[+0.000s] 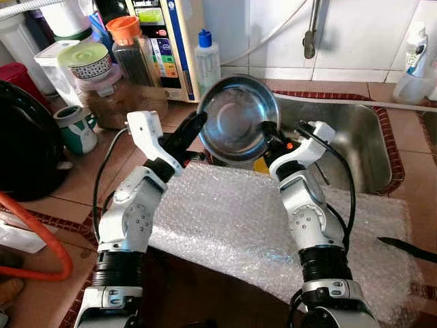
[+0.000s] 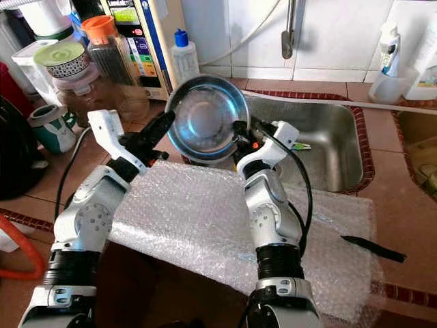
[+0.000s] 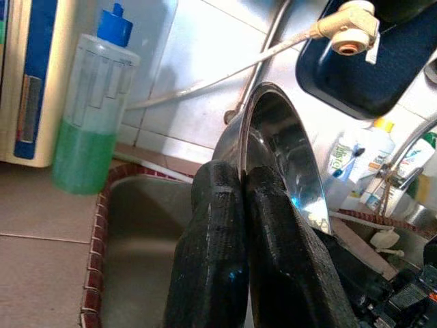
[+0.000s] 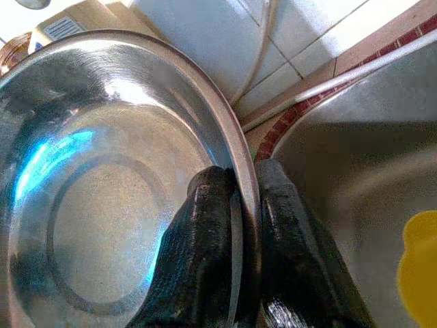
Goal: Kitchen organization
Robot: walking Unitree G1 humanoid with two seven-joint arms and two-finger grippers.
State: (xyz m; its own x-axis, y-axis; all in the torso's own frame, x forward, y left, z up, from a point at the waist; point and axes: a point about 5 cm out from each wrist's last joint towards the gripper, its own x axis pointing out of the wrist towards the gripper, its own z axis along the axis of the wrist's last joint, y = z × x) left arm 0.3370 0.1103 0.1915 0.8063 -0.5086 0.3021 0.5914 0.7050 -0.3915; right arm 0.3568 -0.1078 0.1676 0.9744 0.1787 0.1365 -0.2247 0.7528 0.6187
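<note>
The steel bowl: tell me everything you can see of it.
The steel bowl is round, shallow and shiny, with a thin rolled rim and a flat circular base ring inside. It is held tilted up on edge, its hollow facing the camera, above the sink's left end and the bubble wrap. The left gripper pinches its left rim, the right gripper its right rim. It looks empty and clean.

Upper left of the head view: orange-capped jar (image 1: 128,49) of dark contents, green-lidded container (image 1: 85,60), green-and-white mug (image 1: 74,127) lower down, all beside a cream appliance (image 1: 166,37) with a clear bottle of green liquid, blue cap (image 1: 207,60), at its right. Bubble wrap (image 1: 225,219) spreads across the centre and lower frame. Black knife (image 1: 410,250) lies at the lower right; white spray bottle (image 1: 414,65) stands upper right.
</note>
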